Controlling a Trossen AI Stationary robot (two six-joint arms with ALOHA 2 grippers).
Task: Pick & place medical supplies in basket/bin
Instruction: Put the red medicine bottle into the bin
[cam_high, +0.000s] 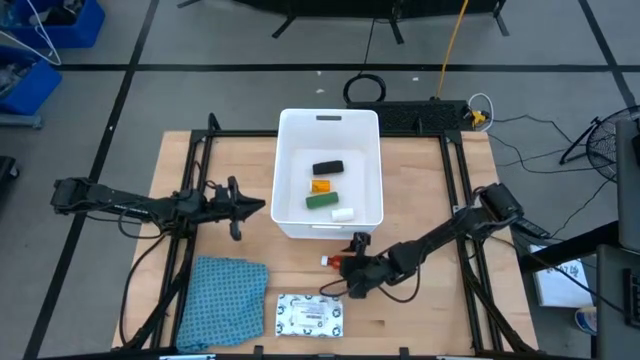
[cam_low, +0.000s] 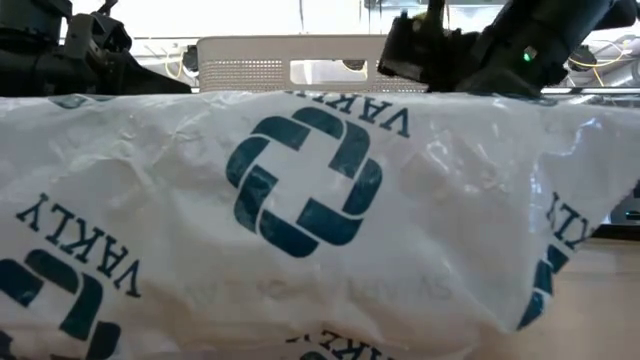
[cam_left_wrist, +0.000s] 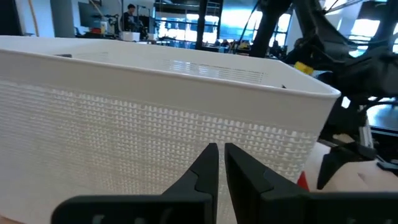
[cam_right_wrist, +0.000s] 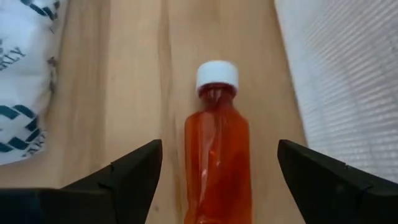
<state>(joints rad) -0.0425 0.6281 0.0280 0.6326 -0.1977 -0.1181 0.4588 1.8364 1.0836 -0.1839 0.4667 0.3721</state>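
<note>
An orange-red bottle with a white cap lies on its side on the table, just near of the white bin. My right gripper is open, with one finger on either side of the bottle body and clear of it. In the high view it is over the bottle. The bin holds a black oblong, an orange piece, a green oblong and a small white piece. The white packet lies flat near the table's near edge. My left gripper is shut and hovers beside the bin's left wall.
A teal-blue cloth lies left of the packet at the near edge. In the low view the packet fills nearly the whole picture. Black frame rails run along both table sides. Bare wood lies right of the bin.
</note>
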